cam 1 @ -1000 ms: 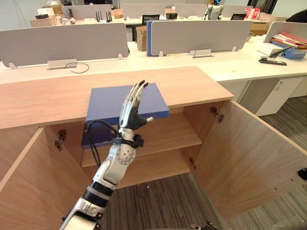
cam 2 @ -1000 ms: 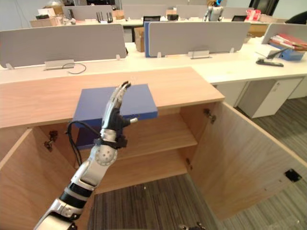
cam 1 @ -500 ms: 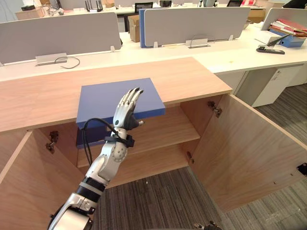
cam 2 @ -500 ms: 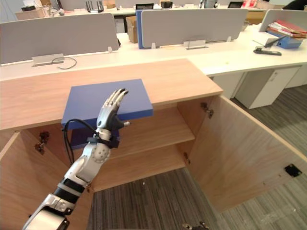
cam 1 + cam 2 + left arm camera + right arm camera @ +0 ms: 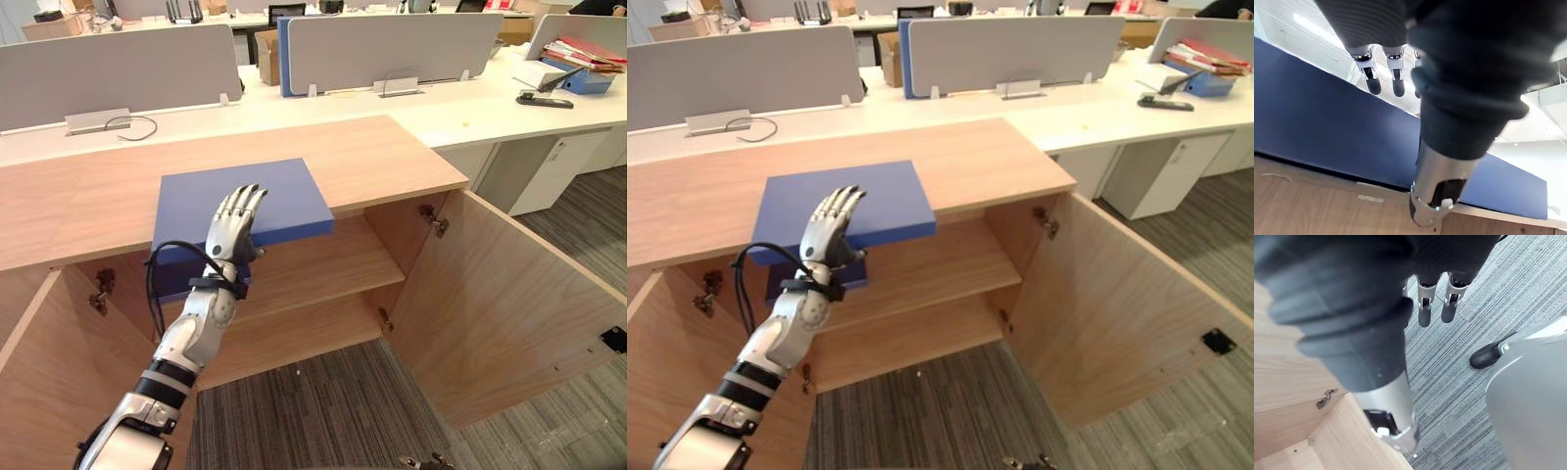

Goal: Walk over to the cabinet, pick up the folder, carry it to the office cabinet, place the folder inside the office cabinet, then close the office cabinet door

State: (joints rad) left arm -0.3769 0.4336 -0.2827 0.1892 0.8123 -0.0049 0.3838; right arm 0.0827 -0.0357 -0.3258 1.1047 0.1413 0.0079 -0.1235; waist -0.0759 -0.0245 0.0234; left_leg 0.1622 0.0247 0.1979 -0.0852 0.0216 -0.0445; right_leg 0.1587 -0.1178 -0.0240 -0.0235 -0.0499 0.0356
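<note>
Head view: one blue folder (image 5: 266, 194) flat on top of wooden cabinet (image 5: 88, 208), front edge overhanging. Two cabinet doors open, left door (image 5: 54, 392), right door (image 5: 509, 313); one shelf (image 5: 328, 262) inside. Left hand (image 5: 231, 231) raised at folder's front edge, fingers straight, grasping nothing.

Left wrist view: fingertips (image 5: 1373, 84) extended over folder's blue face, thumb (image 5: 1434, 196) lower, near cabinet's wooden edge; contact unclear.

Right wrist view: right hand (image 5: 1423, 313) hanging, fingers relaxed, empty, over grey carpet (image 5: 1488, 308) beside wood panel with one hinge (image 5: 1327, 399).
</note>
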